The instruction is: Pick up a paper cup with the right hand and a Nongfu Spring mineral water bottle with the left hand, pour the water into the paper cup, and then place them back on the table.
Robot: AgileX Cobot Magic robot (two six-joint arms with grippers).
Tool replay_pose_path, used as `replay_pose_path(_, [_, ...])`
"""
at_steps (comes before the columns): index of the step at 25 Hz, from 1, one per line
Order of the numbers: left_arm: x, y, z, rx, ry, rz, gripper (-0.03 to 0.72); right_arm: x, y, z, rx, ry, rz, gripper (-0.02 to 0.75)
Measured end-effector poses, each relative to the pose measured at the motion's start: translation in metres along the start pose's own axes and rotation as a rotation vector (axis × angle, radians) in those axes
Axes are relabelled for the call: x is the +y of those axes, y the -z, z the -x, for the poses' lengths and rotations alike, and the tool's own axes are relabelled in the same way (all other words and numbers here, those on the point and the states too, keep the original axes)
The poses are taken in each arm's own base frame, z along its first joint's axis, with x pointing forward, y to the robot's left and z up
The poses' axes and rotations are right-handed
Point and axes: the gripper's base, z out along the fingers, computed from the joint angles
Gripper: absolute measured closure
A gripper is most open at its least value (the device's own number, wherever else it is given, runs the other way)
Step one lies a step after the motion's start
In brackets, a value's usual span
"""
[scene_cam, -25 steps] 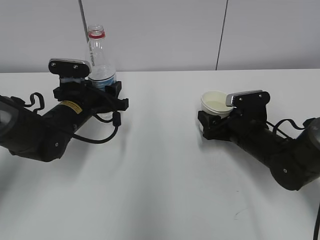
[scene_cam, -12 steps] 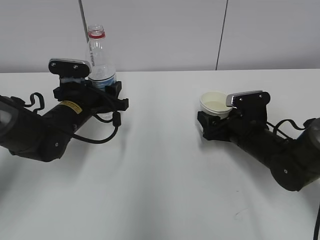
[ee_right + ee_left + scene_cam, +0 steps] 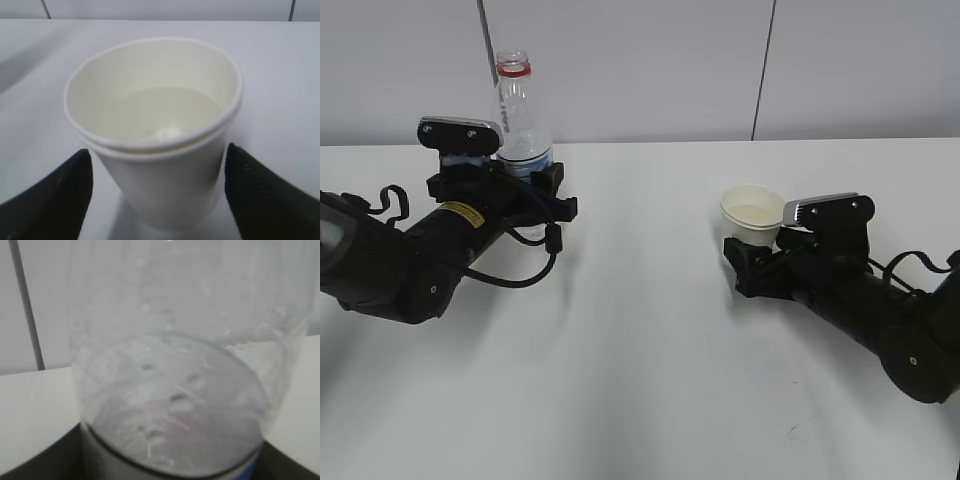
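A: The Nongfu Spring mineral water bottle [image 3: 518,112] stands upright on the white tabletop [image 3: 640,340] in the upper left of the exterior frame, cap off, with the red ring at its neck. The left tool [image 3: 525,180] sits around its lower body.

B: Is it pinching the bottle?

A: The black fingers flank the bottle on both sides at label height, and in the left wrist view the clear bottle wall [image 3: 170,390] fills nearly the whole frame, with dark edges of the tool at the two lower corners. The jaws look closed against the bottle. Some water lies low inside it.

B: And the paper cup?

A: The paper cup [image 3: 752,215] stands upright on the tabletop right of centre in the exterior frame, well apart from the bottle. In the right wrist view the cup [image 3: 155,135] is in the middle, with water [image 3: 165,112] in it reaching partway up the inner wall. There seem to be two rims, one just below the other.

B: The right tool?

A: The right tool [image 3: 748,262] is spread wide. Its two black fingers [image 3: 47,200] show at the lower left and lower right of the wrist frame, each with white tabletop visible between it and the cup wall, so it touches nothing.
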Motion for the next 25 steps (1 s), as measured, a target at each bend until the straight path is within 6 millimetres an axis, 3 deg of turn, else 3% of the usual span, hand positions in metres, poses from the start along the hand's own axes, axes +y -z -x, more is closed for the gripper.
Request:
replay_pose_path(10, [0.000, 0.000, 0.000, 0.001, -0.001, -0.001, 0.287, 0.004, 0.033, -0.008, 0.028, -0.010, 0.002, 0.125])
replay_pose_path(20, [0.001, 0.003, -0.008, 0.060, 0.002, 0.005, 0.287, 0.009, 0.068, 0.008, 0.005, -0.008, 0.004, 0.137])
replay_pose_path(25, [0.004, 0.008, -0.012, 0.070, 0.019, 0.036, 0.287, 0.010, 0.074, 0.014, -0.013, -0.006, 0.005, 0.143])
